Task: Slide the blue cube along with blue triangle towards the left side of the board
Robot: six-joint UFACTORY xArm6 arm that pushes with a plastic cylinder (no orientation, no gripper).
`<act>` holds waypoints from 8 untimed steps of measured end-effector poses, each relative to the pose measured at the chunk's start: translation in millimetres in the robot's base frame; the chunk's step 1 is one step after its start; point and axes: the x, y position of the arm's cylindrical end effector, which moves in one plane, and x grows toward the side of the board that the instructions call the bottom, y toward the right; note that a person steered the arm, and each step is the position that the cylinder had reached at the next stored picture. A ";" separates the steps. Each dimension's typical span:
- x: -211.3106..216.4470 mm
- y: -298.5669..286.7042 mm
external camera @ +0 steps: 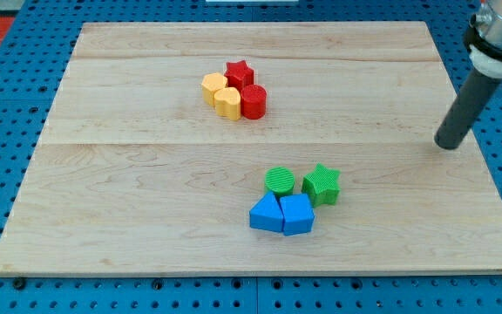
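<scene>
The blue triangle point(267, 214) and the blue cube point(297, 215) lie side by side, touching, at the view's lower middle of the wooden board point(129, 201). The triangle is on the left, the cube on the right. My tip point(448, 145) is at the board's right edge, well to the upper right of both blue blocks and apart from every block.
A green cylinder point(279, 180) and a green star point(322, 184) sit just above the blue blocks, close to them. Near the view's top middle, a red star point(239, 72), a red cylinder point(254, 101) and two yellow blocks point(220, 94) are clustered together.
</scene>
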 end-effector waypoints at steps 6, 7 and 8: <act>131.4 -172.7; 131.1 -225.5; 111.9 -267.3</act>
